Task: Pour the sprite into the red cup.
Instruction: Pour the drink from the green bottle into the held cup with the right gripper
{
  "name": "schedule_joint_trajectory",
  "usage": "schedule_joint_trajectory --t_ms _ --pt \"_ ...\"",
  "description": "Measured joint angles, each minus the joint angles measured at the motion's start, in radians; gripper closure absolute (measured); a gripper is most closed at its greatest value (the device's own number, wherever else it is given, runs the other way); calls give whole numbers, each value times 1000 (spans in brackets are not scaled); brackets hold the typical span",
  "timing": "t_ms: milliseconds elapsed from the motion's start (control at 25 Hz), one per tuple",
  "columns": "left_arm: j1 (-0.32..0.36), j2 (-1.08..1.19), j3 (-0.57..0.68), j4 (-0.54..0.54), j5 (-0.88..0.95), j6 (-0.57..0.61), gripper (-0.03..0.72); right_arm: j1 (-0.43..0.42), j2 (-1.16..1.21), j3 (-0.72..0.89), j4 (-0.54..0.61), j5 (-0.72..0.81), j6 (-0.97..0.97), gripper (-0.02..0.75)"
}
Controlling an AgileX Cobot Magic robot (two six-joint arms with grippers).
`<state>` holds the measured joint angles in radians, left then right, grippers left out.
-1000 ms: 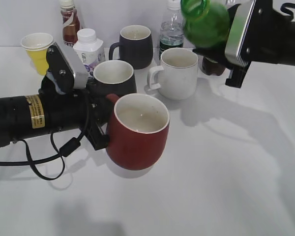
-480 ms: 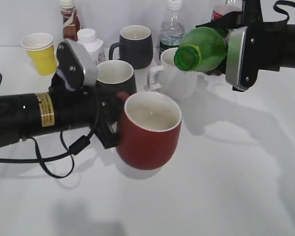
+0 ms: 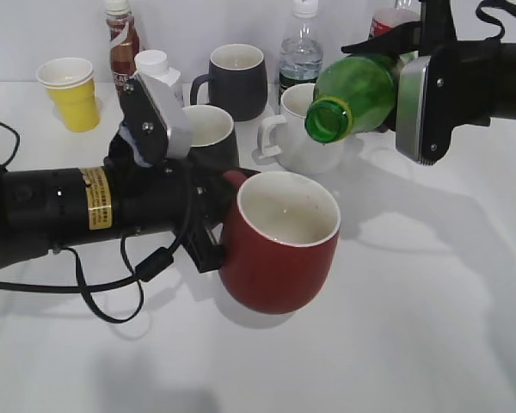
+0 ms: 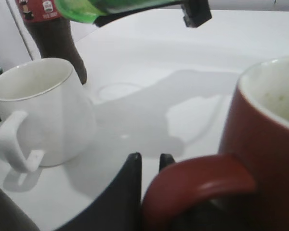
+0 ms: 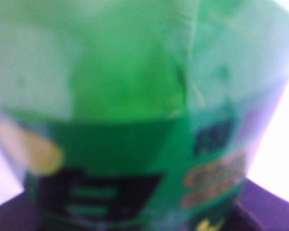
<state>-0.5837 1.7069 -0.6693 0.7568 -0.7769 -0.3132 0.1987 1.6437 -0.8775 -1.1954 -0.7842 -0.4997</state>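
Note:
The red cup (image 3: 279, 241) has a white inside and is held off the table by its handle in my left gripper (image 3: 213, 232), which is shut on it. In the left wrist view the handle (image 4: 197, 180) sits against the black jaws (image 4: 149, 161). My right gripper (image 3: 396, 90) is shut on the sprite (image 3: 353, 95), a green bottle tipped on its side, open mouth (image 3: 325, 120) pointing down-left above and behind the cup's rim. The bottle fills the right wrist view (image 5: 135, 120), the dark jaws showing at both bottom corners. No liquid stream shows.
A white mug (image 3: 305, 129) stands right behind the red cup, under the bottle. Two black mugs (image 3: 236, 77) (image 3: 208, 133), a yellow paper cup (image 3: 71, 90), a cola bottle (image 3: 120, 39), a clear bottle (image 3: 299, 43) and a white jar (image 3: 155, 69) stand at the back.
My left arm has carried the red cup to the right and a little forward. The sprite bottle has come down and tipped over, mouth now low near the cup.

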Motion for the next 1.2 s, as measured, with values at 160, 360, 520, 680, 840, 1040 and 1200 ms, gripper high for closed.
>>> schedule_joint_trajectory --t_ms 160,360,520,680,840,1040,1200 --pt "-4 0 -31 -4 33 -10 606 0 0 0 0 0 -37 323" --pt "-36 0 -70 -10 91 -16 606 0 0 0 0 1 -82 323" --pt "-41 0 -70 -9 99 -16 606 0 0 0 0 3 -123 323" --pt "-41 0 -70 -7 98 -17 606 0 0 0 0 5 -157 324" --pt "-41 0 -70 -1 96 -17 606 0 0 0 2 9 -202 324" --pt "-41 0 -70 10 87 -19 606 0 0 0 3 10 -219 324" --pt "-41 0 -70 50 86 -18 606 0 0 0 3 10 -238 324"
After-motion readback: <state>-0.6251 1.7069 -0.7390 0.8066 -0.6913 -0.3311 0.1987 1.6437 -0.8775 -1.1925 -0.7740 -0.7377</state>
